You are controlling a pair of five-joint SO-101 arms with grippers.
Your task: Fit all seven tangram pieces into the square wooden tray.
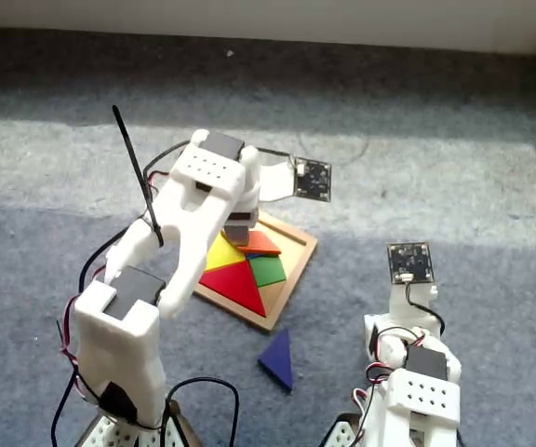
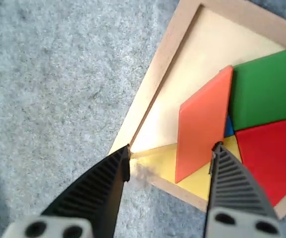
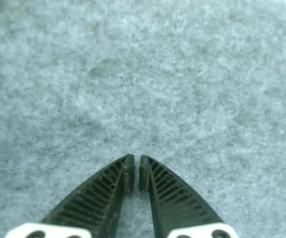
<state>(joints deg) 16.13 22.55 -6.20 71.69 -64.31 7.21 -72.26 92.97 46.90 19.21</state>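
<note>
Surface: grey-blue carpet [image 1: 435,177] serves as the work area, with a brighter sunlit band across it.
Tray: the square wooden tray [image 1: 299,246] lies on the carpet turned corner-on, under the left arm [image 1: 194,209]. Part of its pale floor is bare.
Pieces in the tray: a green piece [image 2: 264,89], a red triangle [image 2: 272,158] and a yellow triangle [image 2: 155,164] sit together inside. A small sliver of a blue piece [image 2: 228,130] shows where they meet.
Orange piece: the orange parallelogram [image 2: 202,124] lies over the yellow triangle and along the green piece's edge. Whether it sits flat or tilted cannot be told.
Loose piece: a dark blue triangle [image 1: 278,357] rests on the carpet just outside the tray, between the two arms.
Left gripper [image 2: 170,148]: jaws spread wide and gripping nothing. One fingertip is by the tray's outer rim at a corner, and the other is at the orange parallelogram's edge.
Right gripper [image 3: 134,166]: jaws drawn together with only a thin slit between them and nothing held, above bare carpet.
Right arm [image 1: 417,391]: well apart from the tray.
</note>
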